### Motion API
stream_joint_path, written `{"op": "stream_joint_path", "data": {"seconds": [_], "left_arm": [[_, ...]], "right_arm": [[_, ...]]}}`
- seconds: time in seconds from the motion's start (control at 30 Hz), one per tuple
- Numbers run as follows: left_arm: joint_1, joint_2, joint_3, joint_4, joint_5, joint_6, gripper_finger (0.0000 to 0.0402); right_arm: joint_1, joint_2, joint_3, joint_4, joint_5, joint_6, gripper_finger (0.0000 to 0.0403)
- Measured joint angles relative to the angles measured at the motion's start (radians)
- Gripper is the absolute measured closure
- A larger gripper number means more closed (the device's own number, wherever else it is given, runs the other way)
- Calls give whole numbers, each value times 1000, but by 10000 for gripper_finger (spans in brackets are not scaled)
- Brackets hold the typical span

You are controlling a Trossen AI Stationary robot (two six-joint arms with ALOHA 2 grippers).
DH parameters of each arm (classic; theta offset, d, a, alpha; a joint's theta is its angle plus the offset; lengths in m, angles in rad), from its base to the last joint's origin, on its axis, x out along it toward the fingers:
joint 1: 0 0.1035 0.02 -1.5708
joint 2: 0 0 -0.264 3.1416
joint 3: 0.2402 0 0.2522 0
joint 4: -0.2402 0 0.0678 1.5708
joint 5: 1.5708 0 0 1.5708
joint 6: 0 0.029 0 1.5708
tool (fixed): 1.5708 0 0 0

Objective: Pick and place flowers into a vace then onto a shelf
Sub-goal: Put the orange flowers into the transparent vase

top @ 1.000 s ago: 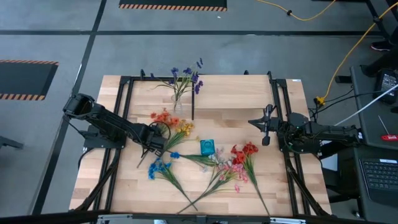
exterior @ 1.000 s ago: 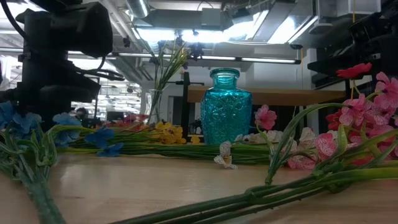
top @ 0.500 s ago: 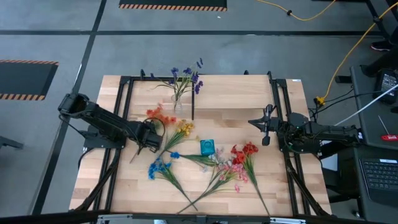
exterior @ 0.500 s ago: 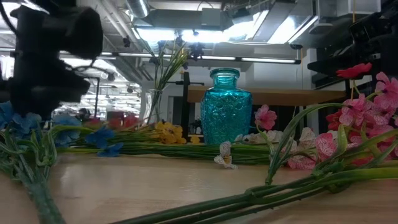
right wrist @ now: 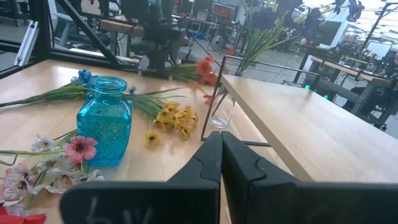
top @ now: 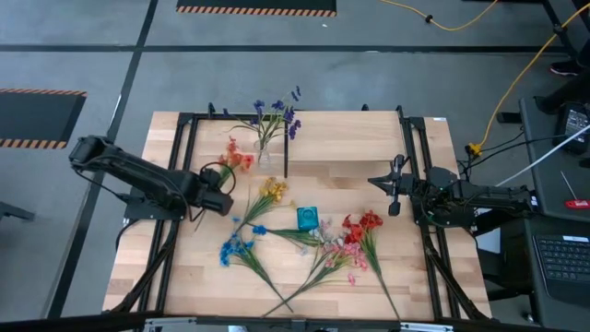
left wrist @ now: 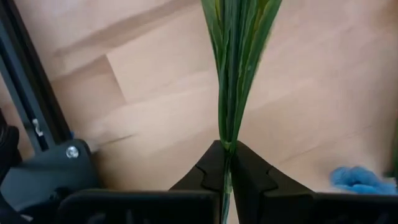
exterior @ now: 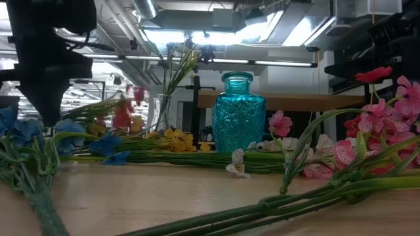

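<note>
My left gripper (top: 223, 200) is at the table's left-middle, shut on a bunch of orange and red flowers (top: 236, 159) whose blooms hang in the air near the clear glass vase (top: 265, 152) holding purple flowers. The low view shows that bunch (exterior: 121, 113) raised above the table. A blue glass vase (top: 307, 219) stands mid-table. Yellow flowers (top: 273, 191), blue flowers (top: 235, 247) and pink and red flowers (top: 355, 240) lie flat on the tabletop. The shelf (top: 350, 138) stands at the far right. My right gripper (top: 395, 189) waits shut beside the shelf's near edge. My left gripper pinches the bundled green stalks (left wrist: 226, 138) between its two fingers, coming from the table's left along the stalks. The bunch is lifted clear of the table, and the stalks fan out ahead of the fingertips toward the blooms (right wrist: 205, 67).
Loose stems lie spread over the near half of the table around the blue vase (right wrist: 104, 127). The shelf's black legs (right wrist: 211, 93) stand close to the clear vase (right wrist: 221, 112). Black frame rails run along both table sides.
My left gripper has drawn back toward the table's left edge and risen, keeping its hold. The orange and red bunch has come up off the table; its blooms have swung toward the far edge, nearer the clear vase. The other stems have stayed where they lay.
</note>
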Motion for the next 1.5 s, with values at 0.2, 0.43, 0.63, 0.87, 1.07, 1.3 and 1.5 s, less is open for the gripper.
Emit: {"op": "stream_joint_path", "data": {"seconds": [0.2,0.43,0.63,0.87,1.07,1.3,1.5], "left_arm": [[-1,-65,1,-19,-46,9,393],[-33,-113,2,-18,-41,88,393],[-154,-148,3,-12,-80,97,393],[-290,-171,3,135,-239,145,393],[-303,-170,3,332,-320,325,394],[-290,-170,3,509,-323,540,397],[-247,-170,-18,656,-321,691,397]], "right_arm": [[0,0,0,0,0,0,395],[0,0,0,0,0,0,395],[0,0,0,0,0,0,395],[0,0,0,0,0,-1,395],[0,0,0,0,0,-2,395],[0,0,0,0,0,0,395],[0,0,0,0,0,0,395]]}}
